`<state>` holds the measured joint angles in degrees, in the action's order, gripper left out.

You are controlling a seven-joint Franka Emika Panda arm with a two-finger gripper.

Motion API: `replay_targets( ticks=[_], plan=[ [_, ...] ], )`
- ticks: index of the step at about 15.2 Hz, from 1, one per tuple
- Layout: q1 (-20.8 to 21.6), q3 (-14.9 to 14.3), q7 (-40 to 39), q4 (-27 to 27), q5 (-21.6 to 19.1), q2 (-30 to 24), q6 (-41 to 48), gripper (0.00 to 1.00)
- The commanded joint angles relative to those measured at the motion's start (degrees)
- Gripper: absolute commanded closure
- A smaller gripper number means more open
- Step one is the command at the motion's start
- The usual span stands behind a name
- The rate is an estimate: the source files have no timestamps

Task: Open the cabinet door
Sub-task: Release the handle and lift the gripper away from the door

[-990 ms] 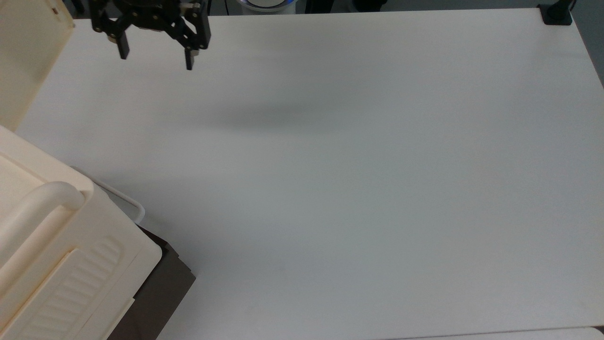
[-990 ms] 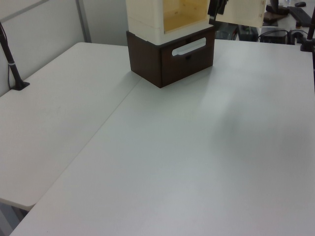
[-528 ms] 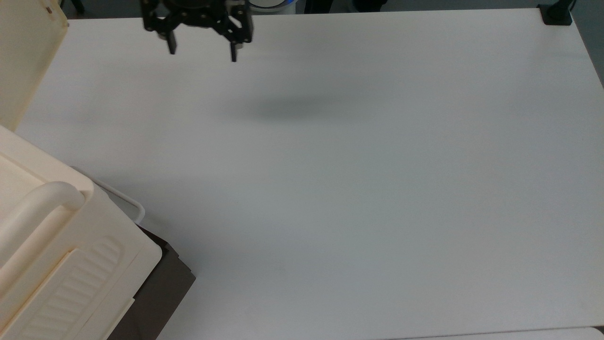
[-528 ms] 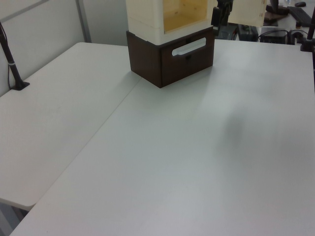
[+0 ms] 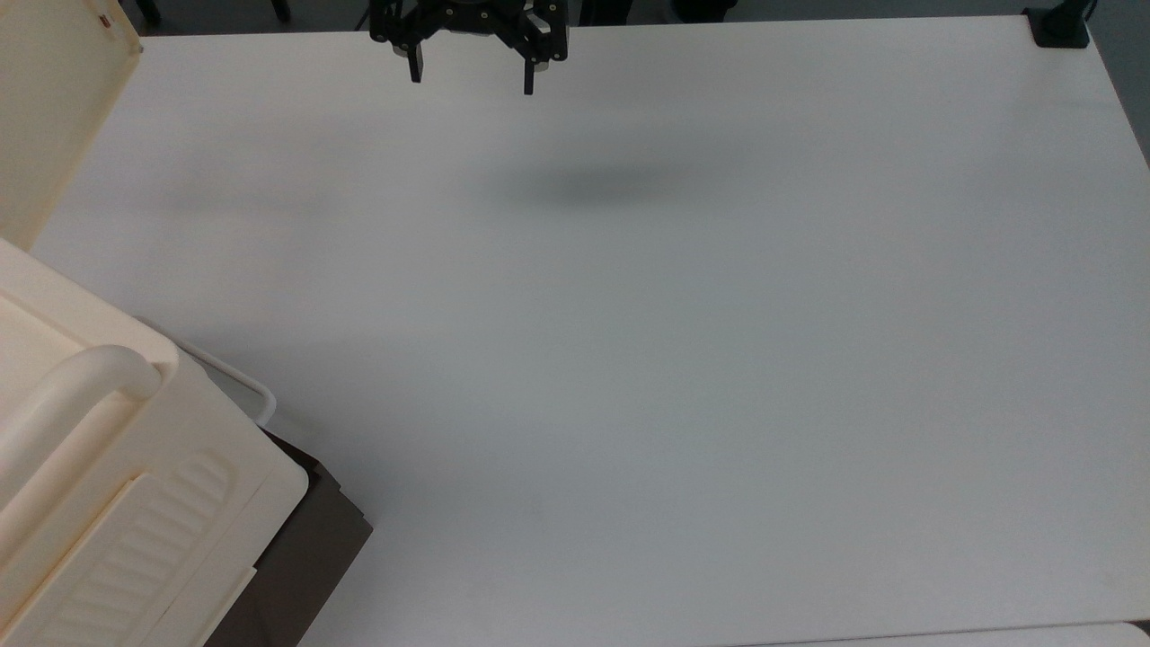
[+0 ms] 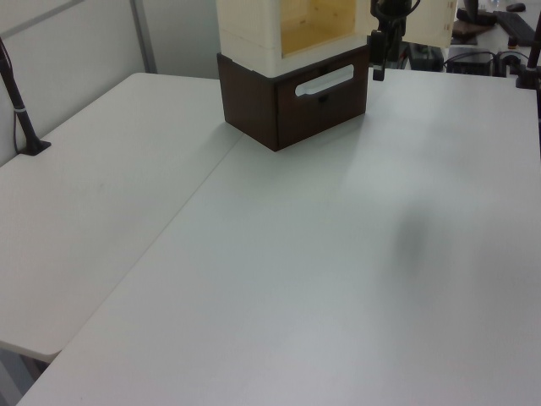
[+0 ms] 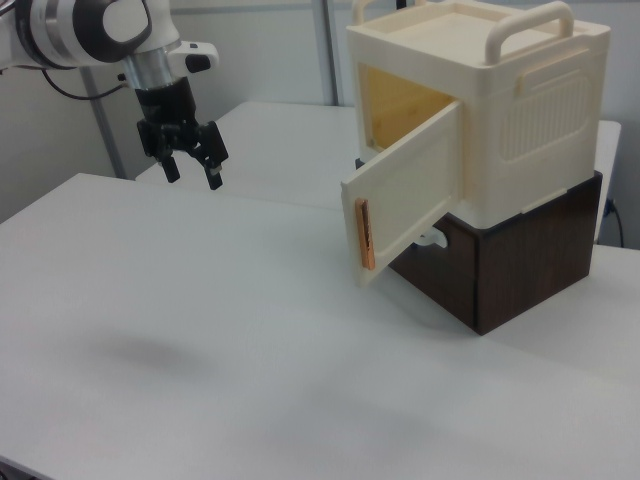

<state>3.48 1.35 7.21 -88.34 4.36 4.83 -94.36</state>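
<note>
A white counter (image 7: 200, 330) carries a cream cabinet (image 7: 520, 110) stacked on a dark brown base (image 7: 530, 255) with a white drawer handle (image 6: 325, 80); nothing lies between it and the arm. The cabinet door (image 7: 405, 205) stands swung open toward the right view's left, cream outside, with a thin reddish-brown strip on its free edge and the tan-yellow interior exposed behind it. The tool (image 7: 193, 172) hangs above the counter, well apart from the door, fingers spread and grasping nothing.
</note>
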Motion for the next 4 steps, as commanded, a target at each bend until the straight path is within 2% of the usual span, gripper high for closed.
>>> replay_targets(
  ticks=[1,4],
  plan=[
    [0.8,-1.1,0.5,-2.5,-0.1,-1.9,0.6,0.0],
    [0.7,-1.1,0.5,-2.4,-0.1,-1.7,0.6,0.0]
  ],
)
